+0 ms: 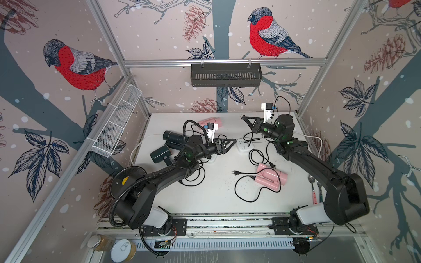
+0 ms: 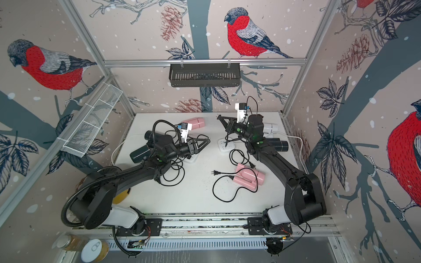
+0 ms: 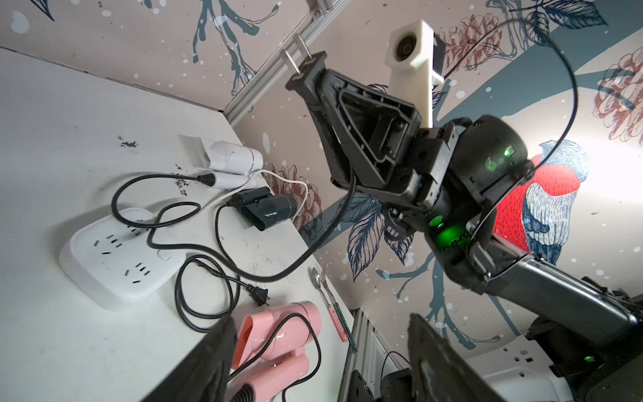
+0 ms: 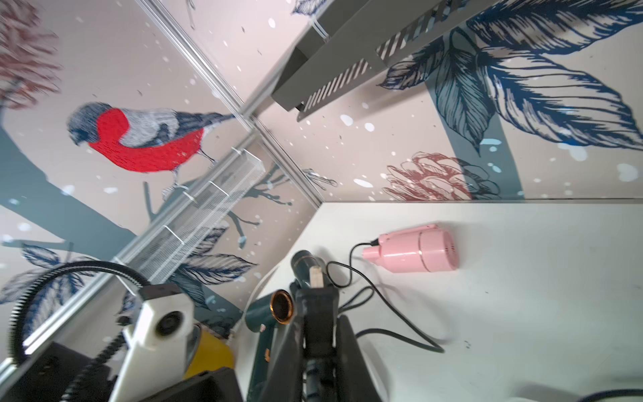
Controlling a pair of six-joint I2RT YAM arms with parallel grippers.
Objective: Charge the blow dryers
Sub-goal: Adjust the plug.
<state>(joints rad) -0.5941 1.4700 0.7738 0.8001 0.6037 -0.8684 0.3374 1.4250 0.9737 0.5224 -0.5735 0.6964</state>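
In both top views the closest things to the lens were the chunky elbows of the black left arm and black right arm. Both were folded up off the near rail and reaching toward the far middle of the white table.

The right gripper was lifted off the table and aimed far-left, jaws pressed together on something too small to make out from up there. The left gripper hovered just left of the white square power strip, jaws spread with nothing in them. My guess is it was waiting to steady the strip.

Dryer roll call:
- A pink folding blow dryer lay far-middle.
- Two dark cylindrical blow dryers lay at the left.
- A second pink blow dryer lay near-right, with a loose plug beside it, so it wasn't charging.

In the left wrist view its own fingers stood wide apart up front. Past them, the right gripper was pinching a black two-prong plug, prongs poking out. I'd guess it was held high so the cord had slack before going down to the strip. That cord seemed to trail to a white blow dryer by the right wall, next to a dark teal blow dryer.

The right wrist view showed closed fingers clamped on that plug, with the left-side dryers beyond.
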